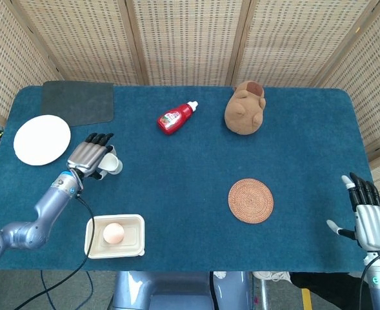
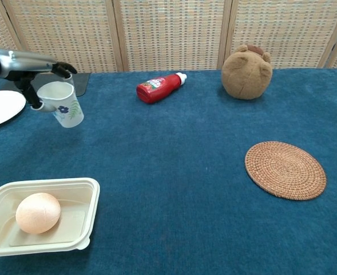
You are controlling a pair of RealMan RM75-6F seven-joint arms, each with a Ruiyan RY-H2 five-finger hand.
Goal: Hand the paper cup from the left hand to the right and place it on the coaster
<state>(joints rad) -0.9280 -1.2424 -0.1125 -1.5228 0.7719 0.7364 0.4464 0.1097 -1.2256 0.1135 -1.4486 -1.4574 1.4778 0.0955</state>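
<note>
Chest view, left hand (image 2: 39, 74) gripping paper cup (image 2: 65, 104); round woven coaster (image 2: 285, 170)

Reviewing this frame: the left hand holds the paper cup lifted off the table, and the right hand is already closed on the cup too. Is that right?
Not quite. The left hand does hold the paper cup lifted off the table, but the right hand is nowhere near it: the head view shows it open at the table's far right edge, beyond the coaster.

Bright, even overhead light; soft shadows, sharp focus throughout.
</note>
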